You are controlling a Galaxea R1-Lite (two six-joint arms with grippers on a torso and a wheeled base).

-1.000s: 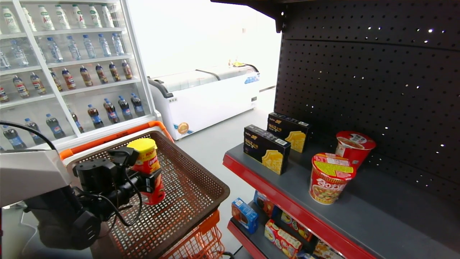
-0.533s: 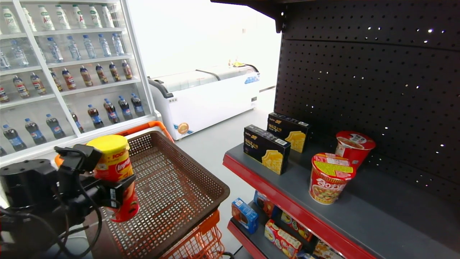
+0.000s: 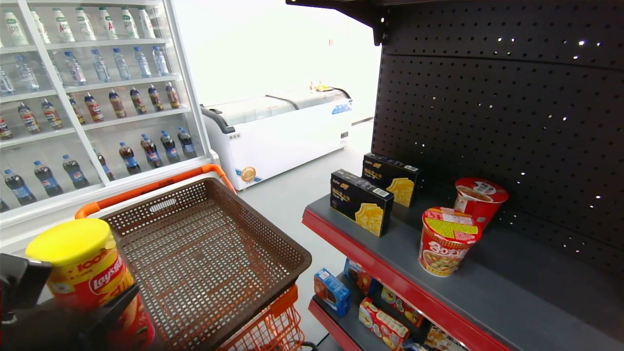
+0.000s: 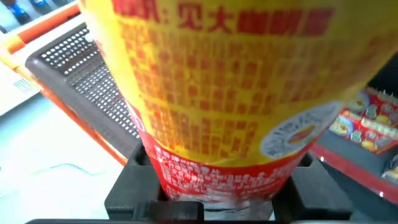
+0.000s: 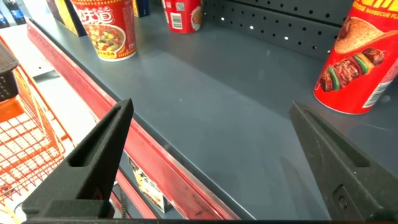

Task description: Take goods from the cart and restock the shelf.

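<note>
Left gripper [image 4: 217, 186] is pinching a chip canister [image 3: 83, 268] beside the brown basket [image 3: 273, 229]; right gripper [image 5: 211, 109] is hovering spread over the shelf [image 5: 217, 81], near cup noodles [image 5: 106, 28].

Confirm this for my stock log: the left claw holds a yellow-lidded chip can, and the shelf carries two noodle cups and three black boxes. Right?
Not quite: the head view shows two black boxes on the shelf, not three. The left claw holds the chip can, and two noodle cups stand there.

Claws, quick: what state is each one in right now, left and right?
Left claw: closed on the chip can.
Right claw: open, holding nothing.
</note>
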